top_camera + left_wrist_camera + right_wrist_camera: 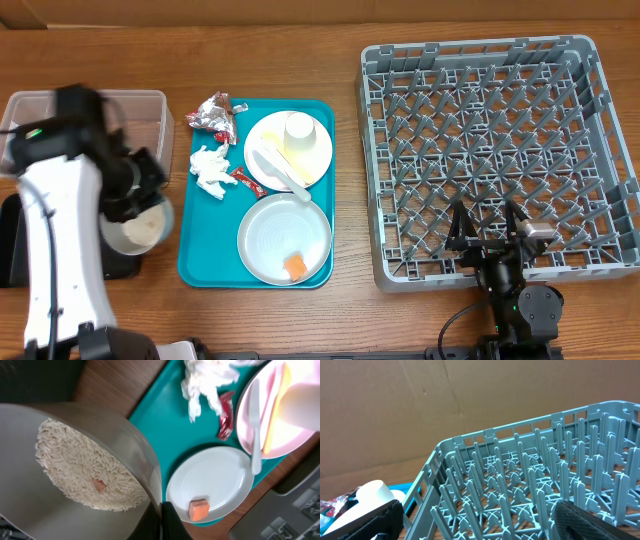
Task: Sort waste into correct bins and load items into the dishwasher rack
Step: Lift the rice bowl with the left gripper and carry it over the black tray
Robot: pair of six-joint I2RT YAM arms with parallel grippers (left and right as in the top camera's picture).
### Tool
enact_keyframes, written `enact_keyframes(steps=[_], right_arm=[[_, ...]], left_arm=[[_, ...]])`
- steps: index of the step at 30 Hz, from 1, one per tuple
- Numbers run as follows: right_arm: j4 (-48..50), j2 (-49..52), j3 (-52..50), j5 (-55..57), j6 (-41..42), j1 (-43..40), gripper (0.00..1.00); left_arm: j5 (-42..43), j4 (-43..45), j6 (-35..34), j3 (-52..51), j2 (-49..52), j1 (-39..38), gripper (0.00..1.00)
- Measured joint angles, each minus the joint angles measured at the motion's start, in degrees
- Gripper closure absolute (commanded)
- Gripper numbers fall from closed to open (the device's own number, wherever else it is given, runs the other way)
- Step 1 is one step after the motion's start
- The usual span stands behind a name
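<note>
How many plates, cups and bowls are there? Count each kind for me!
Plates: 2
Cup: 1
Bowl: 1
Total: 4
</note>
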Motion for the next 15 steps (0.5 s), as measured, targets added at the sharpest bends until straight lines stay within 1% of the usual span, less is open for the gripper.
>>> enact_keyframes(steps=[6, 11, 15], right_arm=[[-0.02, 0.00, 0.00, 0.00, 0.02, 0.00, 0.00], [0.02, 0.00, 0.00, -0.02, -0.02, 0.00, 0.00], [0.02, 0.00, 0.00, 0.00, -0.02, -0.02, 0.00]], left_arm=[[2.19, 0.81, 4.09, 0.11, -1.73, 12.28, 0.96], [4.94, 3.54, 4.68, 0.13, -1.73, 20.20, 0.96], [7.45, 7.06, 4.70, 0.13, -1.46, 24.48, 0.96]])
